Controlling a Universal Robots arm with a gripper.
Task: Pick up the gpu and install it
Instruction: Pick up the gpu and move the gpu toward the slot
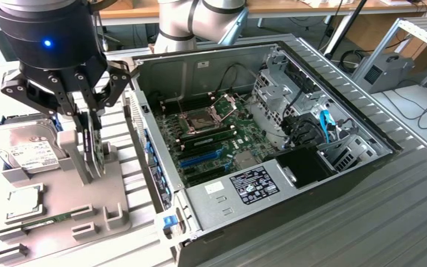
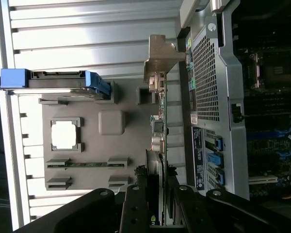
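Note:
The gpu (image 1: 97, 159) hangs on edge in my gripper above the grey holder tray (image 1: 58, 236), to the exterior view's left of the open computer case (image 1: 347, 183). In the wrist view the gpu (image 2: 161, 128) shows edge-on as a thin green board, with its silver end bracket (image 2: 161, 56) at the far end. My gripper (image 1: 87, 151) has come down from above, one finger on each side of the card. My gripper (image 2: 157, 189) is shut on the card, which is lifted out of its slot. The motherboard's blue slot (image 1: 198, 158) lies inside the case.
On the tray lie a silver hard drive (image 1: 28, 149) with a white label, a square processor chip (image 1: 22, 201) and a narrow RAM stick (image 1: 46, 221). The case's side wall (image 2: 208, 97) stands close beside the card. A ribbed metal table (image 1: 391, 222) surrounds everything.

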